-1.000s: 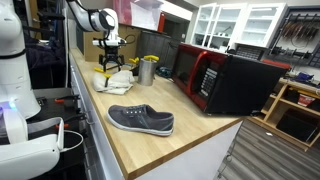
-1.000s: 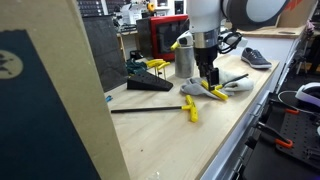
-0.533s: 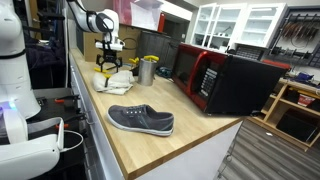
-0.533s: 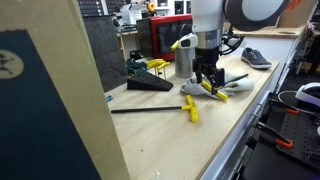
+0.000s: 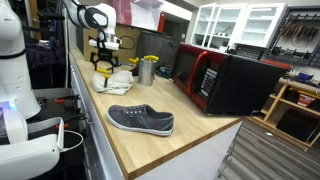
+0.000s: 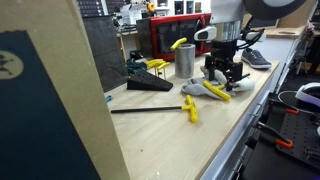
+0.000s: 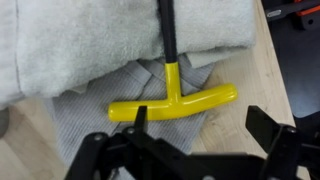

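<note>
A yellow T-handle (image 7: 175, 100) with a black shaft (image 7: 165, 30) lies on a crumpled grey towel (image 7: 70, 50). In the wrist view my gripper (image 7: 200, 120) hovers just above it, open, with nothing between the black fingers (image 7: 268, 125). The T-handle's crossbar sits just ahead of the left finger. In both exterior views the gripper (image 5: 106, 62) (image 6: 226, 74) hangs over the towel pile (image 5: 113, 82) (image 6: 205, 90) on the wooden counter (image 5: 190, 125).
A metal cup (image 5: 147, 70) (image 6: 185, 62) stands beside the towel. A grey shoe (image 5: 141, 120) lies nearer the counter's front. A red and black microwave (image 5: 225, 80) stands at the back. A black wedge (image 6: 150, 85), a thin rod (image 6: 145, 109) and a yellow tool (image 6: 191, 108) lie along the counter.
The gripper has shifted sideways over the towel pile, toward the shoe's end of the counter. Its jaws have stayed open and the T-handle has not moved.
</note>
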### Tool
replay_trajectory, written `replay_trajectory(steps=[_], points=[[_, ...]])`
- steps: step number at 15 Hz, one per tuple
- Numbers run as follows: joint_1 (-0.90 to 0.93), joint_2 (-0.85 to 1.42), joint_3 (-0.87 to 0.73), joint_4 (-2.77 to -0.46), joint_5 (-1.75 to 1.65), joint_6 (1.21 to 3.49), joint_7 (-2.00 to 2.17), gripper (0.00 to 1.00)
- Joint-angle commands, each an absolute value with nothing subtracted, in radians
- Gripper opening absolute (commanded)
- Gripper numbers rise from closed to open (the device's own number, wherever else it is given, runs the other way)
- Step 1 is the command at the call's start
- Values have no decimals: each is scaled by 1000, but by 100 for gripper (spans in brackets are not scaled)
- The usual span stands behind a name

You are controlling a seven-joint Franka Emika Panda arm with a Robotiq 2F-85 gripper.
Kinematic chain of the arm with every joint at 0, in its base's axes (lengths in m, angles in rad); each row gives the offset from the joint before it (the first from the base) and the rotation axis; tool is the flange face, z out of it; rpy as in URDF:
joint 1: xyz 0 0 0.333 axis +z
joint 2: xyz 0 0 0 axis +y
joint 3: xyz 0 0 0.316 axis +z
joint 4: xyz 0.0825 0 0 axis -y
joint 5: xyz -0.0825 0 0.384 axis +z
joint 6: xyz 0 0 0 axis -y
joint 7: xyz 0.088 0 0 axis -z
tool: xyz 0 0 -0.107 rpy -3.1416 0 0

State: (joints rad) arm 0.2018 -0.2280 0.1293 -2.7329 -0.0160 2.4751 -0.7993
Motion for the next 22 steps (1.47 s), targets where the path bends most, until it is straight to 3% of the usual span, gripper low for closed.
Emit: replay_trajectory(steps=[1,9,22], points=[[210,-348,118,-2788,-54,2425,-769,100],[186,-233,127,-2732,-233,2374,-614,100],[187,-167,123,-2664,-130,2279,-400,100]])
